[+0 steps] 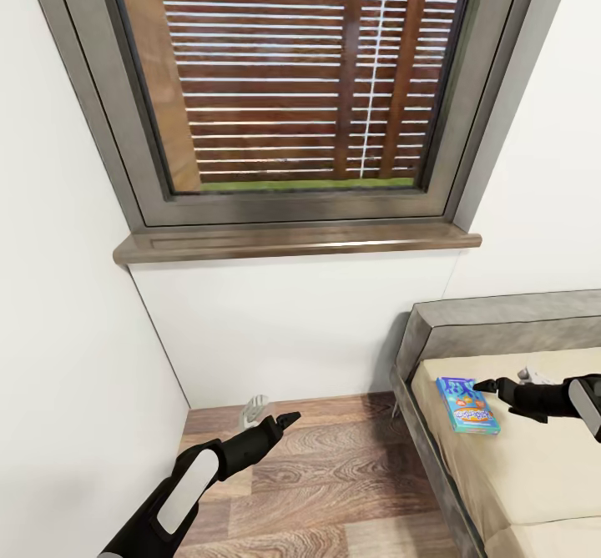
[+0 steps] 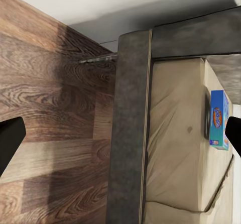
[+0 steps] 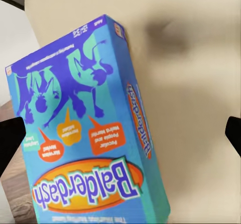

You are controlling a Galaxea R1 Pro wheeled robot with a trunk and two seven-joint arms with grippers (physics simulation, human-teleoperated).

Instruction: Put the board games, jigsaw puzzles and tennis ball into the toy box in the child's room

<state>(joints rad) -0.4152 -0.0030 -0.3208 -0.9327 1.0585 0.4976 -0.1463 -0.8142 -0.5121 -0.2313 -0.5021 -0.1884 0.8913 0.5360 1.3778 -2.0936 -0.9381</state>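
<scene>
1. The blue board game (image 1: 468, 404) lies flat on the bed (image 1: 534, 475), lower right of the head view, near the headboard.
2. The right end effector (image 1: 486, 388) hovers just beside it, fingers spread.
3. The left end effector (image 1: 284, 419) hangs spread over the floor (image 1: 334, 475), lower left.
4. Judged step: reaching for the game; next, straddle its edge and close.

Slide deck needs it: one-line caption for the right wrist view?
Open right pincer poised over the blue Balderdash board game lying flat on the beige mattress.
</scene>
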